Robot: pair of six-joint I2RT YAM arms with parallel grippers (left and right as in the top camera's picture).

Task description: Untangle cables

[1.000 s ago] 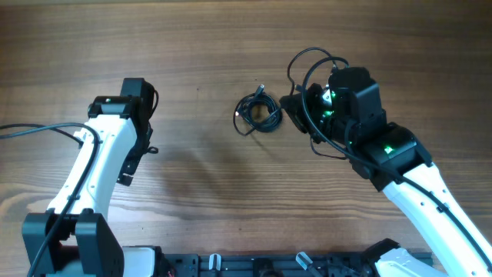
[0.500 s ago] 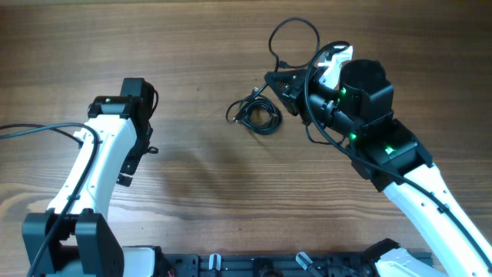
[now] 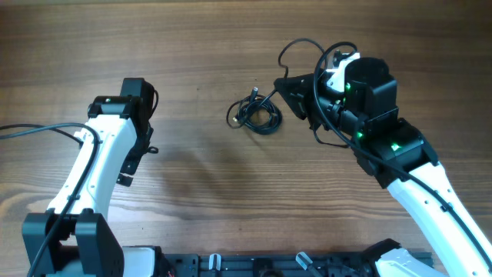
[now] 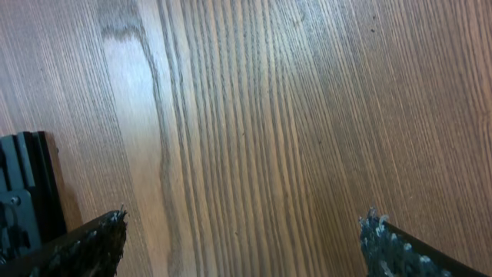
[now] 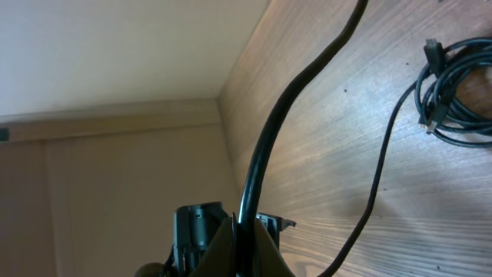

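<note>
Right gripper (image 3: 286,86) pinches one black cable (image 3: 297,43) over a wooden table (image 3: 200,46), while the left gripper (image 4: 244,242) hangs wide open, holding nothing.

The right-hand jaws are closed tight on the cord, which arches up and away from the fingertips in a loose loop. A small tangled coil of cables (image 3: 260,115) lies on the table near its middle, just beside the right gripper's tip and well apart from the left arm (image 3: 108,146), whose fingers (image 4: 92,242) frame only bare wood grain.

No text, label or number is legible.
</note>
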